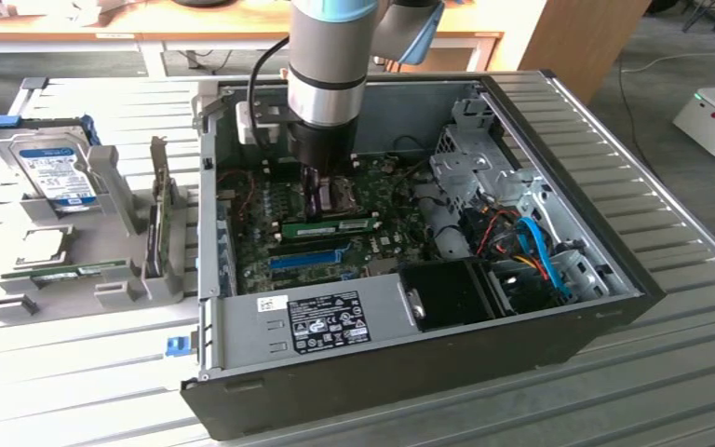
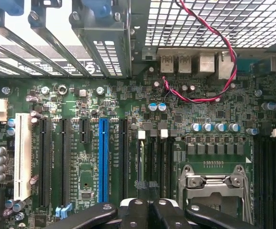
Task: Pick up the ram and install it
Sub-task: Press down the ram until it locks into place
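Note:
A green ram stick [image 1: 329, 226] with dark chips stands on edge in a slot of the motherboard [image 1: 258, 265], inside the open computer case [image 1: 383, 372]. My gripper [image 1: 329, 197] hangs straight down over it, close above its top edge; I cannot tell whether they touch. In the wrist view the black fingertips [image 2: 135, 212] are pressed together over the black memory slots [image 2: 153, 160], so the gripper [image 2: 149, 212] is shut with nothing visible between its fingers. The ram's thin top edge shows there.
A bright blue slot strip [image 1: 308, 258] [image 2: 103, 160] lies beside the ram. The metal processor socket [image 2: 216, 188] and a red cable [image 2: 199, 98] are nearby. At the exterior view's left a grey rack [image 1: 122, 279] holds a silver hard drive [image 1: 57, 172] and another green stick [image 1: 78, 272].

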Tool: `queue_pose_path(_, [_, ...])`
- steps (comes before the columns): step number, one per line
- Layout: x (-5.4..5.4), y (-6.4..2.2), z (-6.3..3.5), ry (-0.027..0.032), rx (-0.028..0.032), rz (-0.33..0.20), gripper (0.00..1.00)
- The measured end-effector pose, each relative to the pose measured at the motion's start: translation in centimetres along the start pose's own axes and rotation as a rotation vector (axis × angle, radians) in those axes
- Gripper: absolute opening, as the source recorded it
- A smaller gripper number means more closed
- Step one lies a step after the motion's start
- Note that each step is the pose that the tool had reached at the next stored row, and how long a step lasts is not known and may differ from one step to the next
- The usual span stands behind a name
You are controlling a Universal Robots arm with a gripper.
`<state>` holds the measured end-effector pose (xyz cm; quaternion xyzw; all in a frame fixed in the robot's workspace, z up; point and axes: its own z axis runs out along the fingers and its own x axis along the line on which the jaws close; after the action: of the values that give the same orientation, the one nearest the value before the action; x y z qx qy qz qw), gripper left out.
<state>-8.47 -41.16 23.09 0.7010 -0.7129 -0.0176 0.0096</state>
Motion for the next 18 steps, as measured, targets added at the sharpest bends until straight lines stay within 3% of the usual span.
queue_pose_path(18, [0.00,-0.01,0.26,0.0001,0.0000,0.000,0.11])
